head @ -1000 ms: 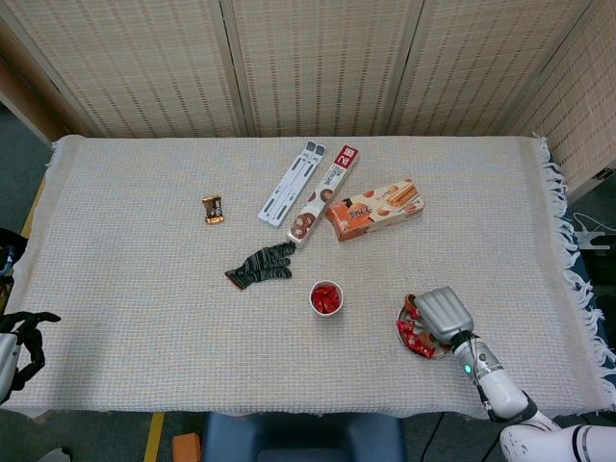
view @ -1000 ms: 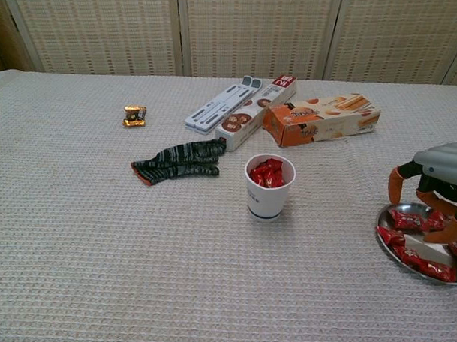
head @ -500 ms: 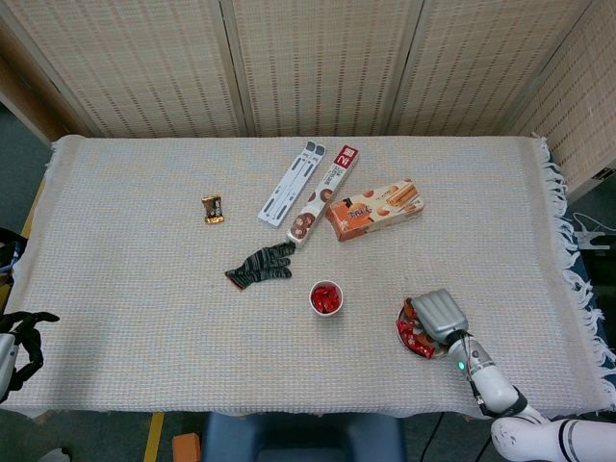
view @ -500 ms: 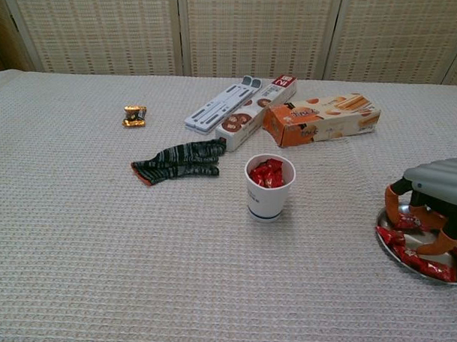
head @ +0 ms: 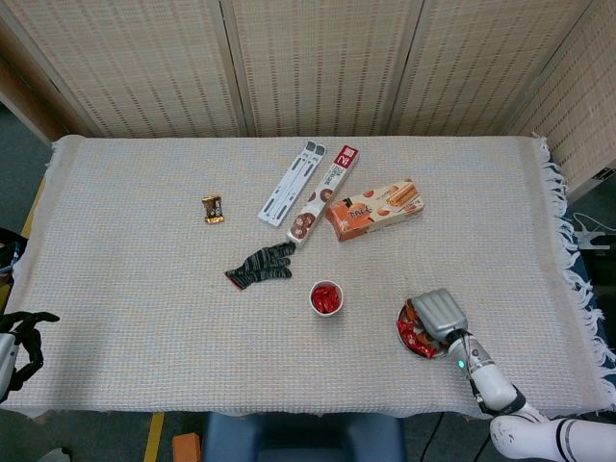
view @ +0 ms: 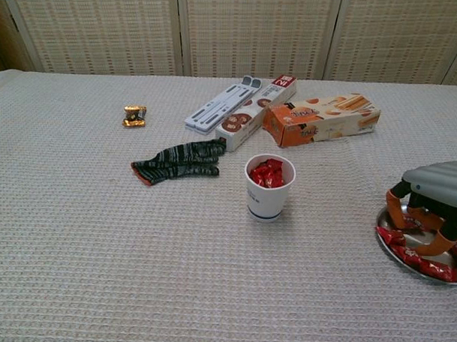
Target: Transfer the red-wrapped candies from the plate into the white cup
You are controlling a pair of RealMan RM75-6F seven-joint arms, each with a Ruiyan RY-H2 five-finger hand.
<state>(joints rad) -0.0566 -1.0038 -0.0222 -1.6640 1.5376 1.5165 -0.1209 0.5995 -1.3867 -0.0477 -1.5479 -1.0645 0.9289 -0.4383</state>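
Note:
The white cup (head: 326,299) (view: 269,189) stands near the table's middle with red-wrapped candies (view: 267,173) inside. A metal plate (head: 403,333) (view: 389,246) lies at the front right, with more red candies (head: 415,338) (view: 415,257) on it. My right hand (head: 438,315) (view: 435,199) hangs low over the plate, back upward. Its orange fingertips (view: 397,213) reach down among the candies. Whether a candy is pinched is hidden under the hand. My left hand (head: 25,337) shows only in the head view, at the table's front left edge, fingers apart and holding nothing.
A dark striped glove (head: 262,265) (view: 180,160) lies left of the cup. Behind the cup lie an orange biscuit box (head: 373,209) (view: 320,120), a long cookie box (head: 322,195) (view: 254,112) and a grey-white flat bar (head: 292,183) (view: 222,103). A gold-wrapped sweet (head: 213,209) (view: 134,116) sits far left.
My right hand has sunk lower onto the plate and drawn slightly toward the table's front, its fingertips now among the candies. The left hand has not moved.

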